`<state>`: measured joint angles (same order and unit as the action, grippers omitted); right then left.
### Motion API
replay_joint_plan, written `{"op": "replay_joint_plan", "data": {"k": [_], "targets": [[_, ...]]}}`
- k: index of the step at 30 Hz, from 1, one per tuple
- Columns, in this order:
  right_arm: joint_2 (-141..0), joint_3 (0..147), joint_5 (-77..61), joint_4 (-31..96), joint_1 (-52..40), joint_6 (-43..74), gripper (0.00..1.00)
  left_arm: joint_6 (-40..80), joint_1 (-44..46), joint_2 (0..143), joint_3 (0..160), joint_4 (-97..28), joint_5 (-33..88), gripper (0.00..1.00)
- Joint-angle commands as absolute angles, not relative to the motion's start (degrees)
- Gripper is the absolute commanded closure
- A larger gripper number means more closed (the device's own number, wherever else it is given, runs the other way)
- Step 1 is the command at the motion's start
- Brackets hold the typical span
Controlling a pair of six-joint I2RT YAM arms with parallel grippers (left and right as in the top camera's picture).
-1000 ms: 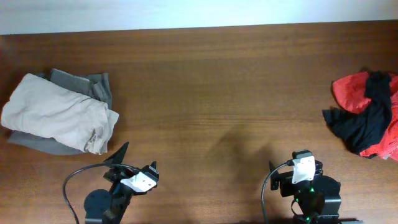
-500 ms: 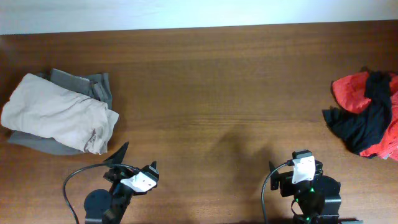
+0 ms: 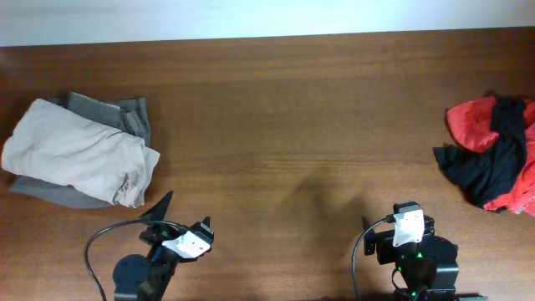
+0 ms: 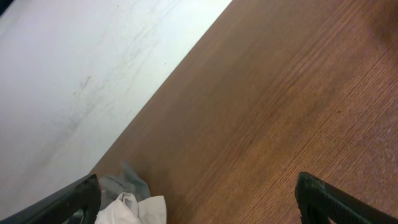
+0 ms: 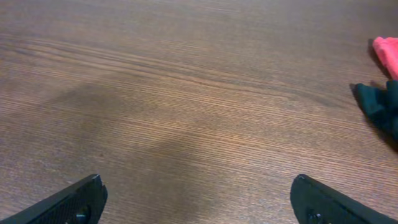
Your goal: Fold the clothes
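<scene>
Black T-shirt (image 3: pixel 486 171) crumpled on red garment (image 3: pixel 465 122) at right edge of table (image 3: pixel 292 125); left end effector (image 4: pixel 198 186) and right end effector (image 5: pixel 198 186) both spread, empty.

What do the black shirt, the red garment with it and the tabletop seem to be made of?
Black T-shirt: soft matte fabric, perhaps cotton knit; it lies in limp crumpled folds. Red garment: thinner cloth with a slight sheen, possibly synthetic. Table: brown wood or wood-look laminate, judging by the long grain lines; smooth, low-gloss finish.

The T-shirt (image 5: pixel 379 102) and red garment (image 5: pixel 387 50) run off the right-wrist view's edge — the grey garment (image 3: pixel 132 117) lies mostly under the beige garment (image 3: pixel 75 155).
</scene>
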<state>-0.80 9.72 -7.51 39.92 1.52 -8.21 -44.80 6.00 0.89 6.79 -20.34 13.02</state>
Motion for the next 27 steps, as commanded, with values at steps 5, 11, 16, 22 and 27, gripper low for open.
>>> {"op": "replay_joint_plan", "data": {"k": [5, 11, 16, 22, 27], "targets": [[-0.3, 9.4, -11.8, 38.2, 2.0, -9.0, 0.01, -44.5, 6.3, 0.4, 6.2, -20.2, 12.6, 0.00], [-0.3, 9.6, -16.9, 38.0, 2.0, -5.6, 0.01, -43.4, 6.2, 0.4, 6.2, -20.2, 18.2, 0.00], [-0.3, 9.6, -22.0, 35.4, 2.0, 4.3, 0.01, -42.9, 6.2, 0.4, 6.2, -19.7, 34.6, 0.00], [-0.3, 9.7, -25.8, 27.4, 2.0, 11.1, 0.01, -25.5, 6.2, 0.4, 6.4, -12.3, 37.3, 0.00], [-0.9, 13.4, -25.0, 22.1, 2.0, 18.0, 0.01, -14.1, 6.2, 1.8, 10.0, -0.8, 37.3, 0.00]]}}
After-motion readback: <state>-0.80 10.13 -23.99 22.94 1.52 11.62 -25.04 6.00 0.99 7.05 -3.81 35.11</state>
